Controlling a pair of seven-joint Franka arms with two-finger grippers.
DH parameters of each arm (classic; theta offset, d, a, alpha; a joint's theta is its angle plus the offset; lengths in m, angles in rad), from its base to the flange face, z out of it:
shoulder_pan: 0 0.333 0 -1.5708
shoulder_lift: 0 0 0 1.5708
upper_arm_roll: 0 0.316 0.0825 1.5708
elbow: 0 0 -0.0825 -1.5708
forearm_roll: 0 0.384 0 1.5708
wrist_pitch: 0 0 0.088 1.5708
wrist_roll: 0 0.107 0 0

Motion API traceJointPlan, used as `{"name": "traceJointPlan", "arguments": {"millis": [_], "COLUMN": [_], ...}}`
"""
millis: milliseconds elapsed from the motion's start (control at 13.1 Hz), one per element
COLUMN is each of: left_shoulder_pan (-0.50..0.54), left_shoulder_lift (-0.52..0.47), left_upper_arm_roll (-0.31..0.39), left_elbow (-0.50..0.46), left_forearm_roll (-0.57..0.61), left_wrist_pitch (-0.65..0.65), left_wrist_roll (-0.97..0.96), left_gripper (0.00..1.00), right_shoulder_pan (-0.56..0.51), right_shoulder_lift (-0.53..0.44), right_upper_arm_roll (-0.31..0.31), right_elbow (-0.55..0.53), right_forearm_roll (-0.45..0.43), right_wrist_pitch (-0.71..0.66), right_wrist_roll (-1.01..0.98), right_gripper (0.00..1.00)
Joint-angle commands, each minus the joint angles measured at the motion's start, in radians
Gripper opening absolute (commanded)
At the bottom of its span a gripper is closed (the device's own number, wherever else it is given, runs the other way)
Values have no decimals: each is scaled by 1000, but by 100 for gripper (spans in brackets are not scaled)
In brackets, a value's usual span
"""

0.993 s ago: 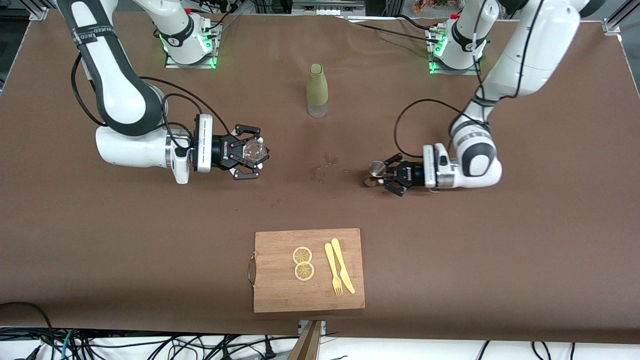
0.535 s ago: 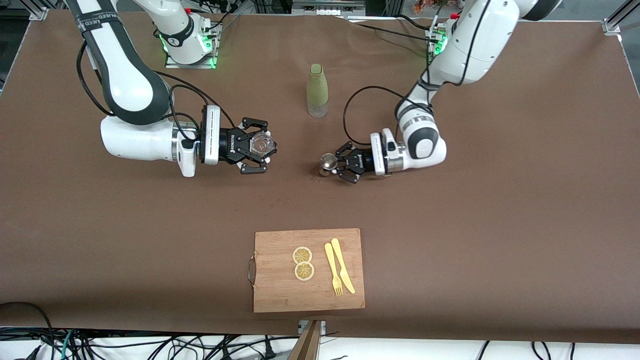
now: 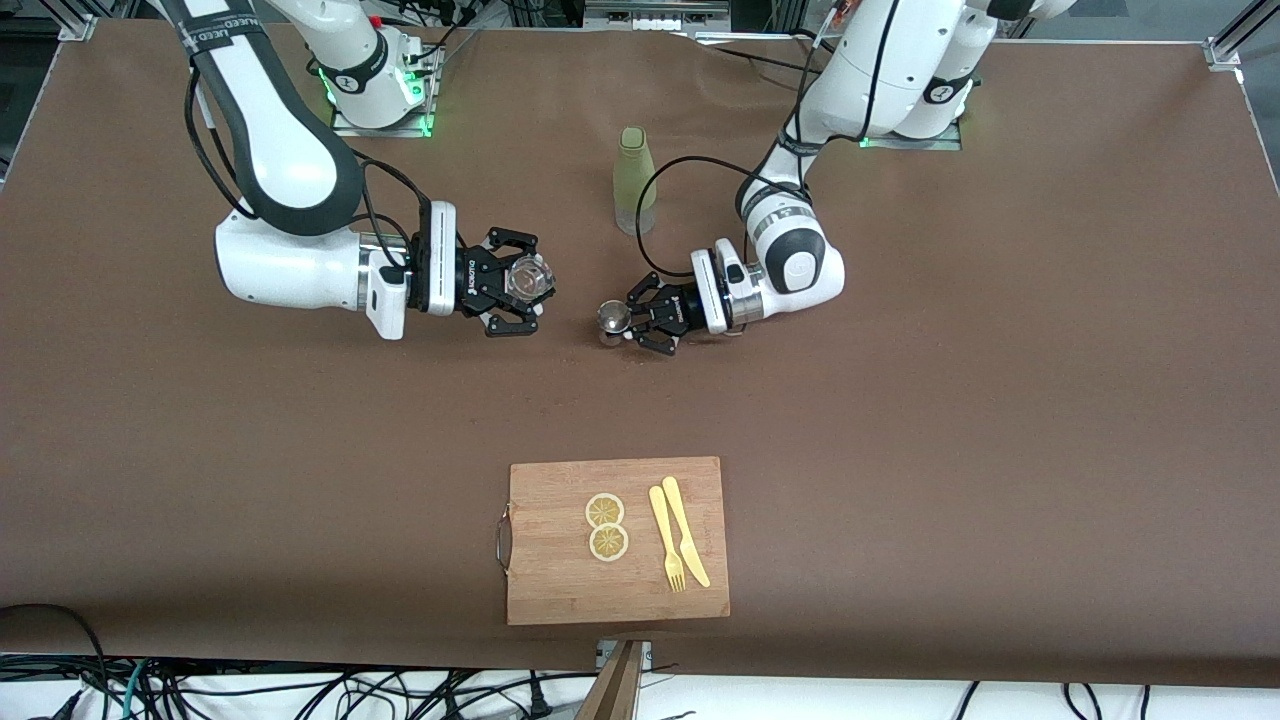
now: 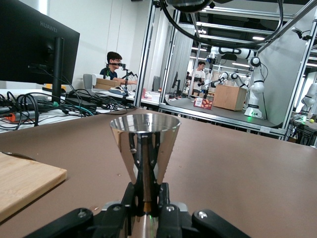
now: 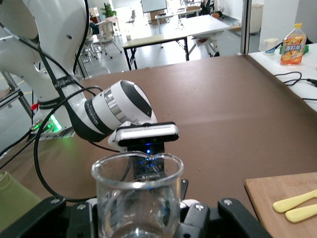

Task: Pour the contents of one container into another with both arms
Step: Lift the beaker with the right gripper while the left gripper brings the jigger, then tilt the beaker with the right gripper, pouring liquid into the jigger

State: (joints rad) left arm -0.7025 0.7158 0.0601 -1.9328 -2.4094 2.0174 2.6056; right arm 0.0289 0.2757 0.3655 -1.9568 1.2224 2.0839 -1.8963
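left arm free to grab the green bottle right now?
Probably not. The left gripper is shut on a metal jigger, so it has no free fingers. The green bottle stands close by on the table, nothing between them.

Even overhead light falls on the brown surface point(image 3: 900, 420) and casts soft, short shadows beneath both arms. Green glows mark the arm bases at the upper edge. In the wrist views, bright background windows wash out, and the steel cup point(image 4: 144, 148) shows mirror glare.
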Motion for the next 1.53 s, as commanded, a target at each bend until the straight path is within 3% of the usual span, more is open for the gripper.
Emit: {"name": "traceJointPlan", "arguments": {"millis": [0,153,229,611,1299,1451], "left_shoulder_pan": [-76,-206,-233,-268,-245,-245], "left_shoulder_lift": [-12,-10,-12,-9,-52,-61], "left_upper_arm_roll": [55,160,176,169,127,115], "left_elbow": [17,15,15,84,83,83], "left_forearm_roll": [-71,-152,-180,-293,-297,-297], "left_wrist_pitch": [21,33,53,179,181,182], "left_wrist_roll": [-7,-9,-7,-4,-35,-36], "left_gripper": [0,0,0,0,0,0], "right_shoulder_pan": [-9,-9,-6,-3,-1,9], "right_shoulder_lift": [-59,-59,-59,-59,-59,-58], "right_upper_arm_roll": [7,7,10,15,23,24], "right_elbow": [-60,-70,-71,-73,-71,-59], "right_forearm_roll": [-58,-81,-83,-145,-241,-303], "right_wrist_pitch": [18,36,47,61,88,99], "right_wrist_roll": [9,9,13,29,48,103], "right_gripper": [4,4,4,4,4,4]}}
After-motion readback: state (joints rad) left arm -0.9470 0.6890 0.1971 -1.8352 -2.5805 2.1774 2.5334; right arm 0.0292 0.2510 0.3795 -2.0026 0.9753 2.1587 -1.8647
